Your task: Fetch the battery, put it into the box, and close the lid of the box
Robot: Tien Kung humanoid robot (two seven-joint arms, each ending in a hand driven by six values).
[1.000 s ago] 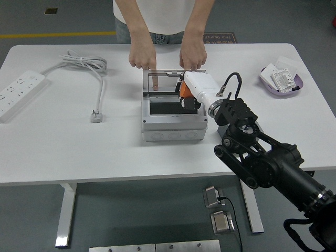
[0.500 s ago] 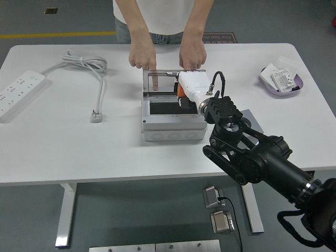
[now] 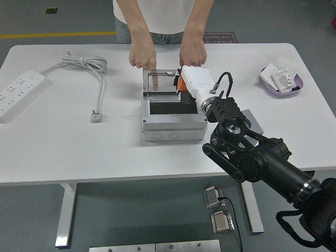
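Note:
A grey box stands mid-table with its dark inside showing. Its clear lid is upright at the far edge. A person at the far side rests one hand on the lid's left part and the other hand on its right part. My right hand, white with orange parts, hovers over the box's far right corner, next to the lid. The white back of the hand hides what is under it. I cannot make out a battery, either in the hand or in the box.
A white power strip lies at the far left, with its cable and plug left of the box. At the far right, a purple tray holds white packets. My black forearm crosses the table's front right.
My right hand has shifted a little to the left and toward the far edge of the box, closer to the lid. The person's hands and the box have stayed put.

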